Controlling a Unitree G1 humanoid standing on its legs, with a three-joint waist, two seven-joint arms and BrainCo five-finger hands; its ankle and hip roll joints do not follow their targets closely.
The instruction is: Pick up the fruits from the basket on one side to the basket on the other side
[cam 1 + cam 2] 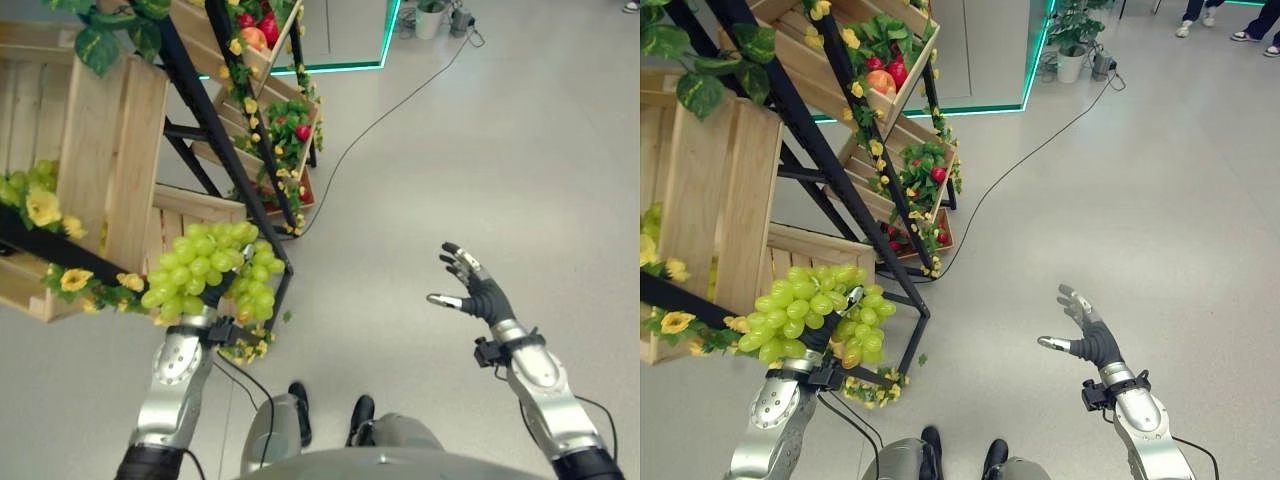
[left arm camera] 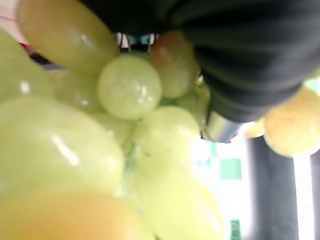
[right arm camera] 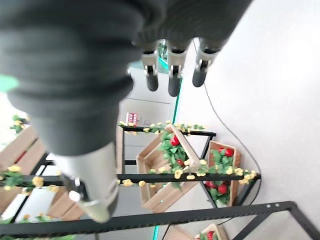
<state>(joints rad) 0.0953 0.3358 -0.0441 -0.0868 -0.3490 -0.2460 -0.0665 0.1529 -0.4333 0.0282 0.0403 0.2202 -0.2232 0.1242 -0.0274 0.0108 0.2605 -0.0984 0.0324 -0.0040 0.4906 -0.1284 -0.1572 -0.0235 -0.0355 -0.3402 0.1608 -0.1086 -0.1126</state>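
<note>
A wooden crate [image 1: 110, 170] sat on the black rack [image 1: 215, 120]. Beside it the left hand [image 1: 825, 335], raised, gripped a green grape bunch [image 1: 210, 268]. The right hand [image 1: 480, 290] hovered over the floor, fingers spread, empty.

No readable text anywhere.
Small red-and-white sign [image 3: 131, 118] on the pale panel behind the black rack [image 3: 165, 176]: print too small to make out.

at least 2 grape bunches [image 1: 210, 270], 2 hands, approx 4 wooden crates [image 1: 110, 170].
</note>
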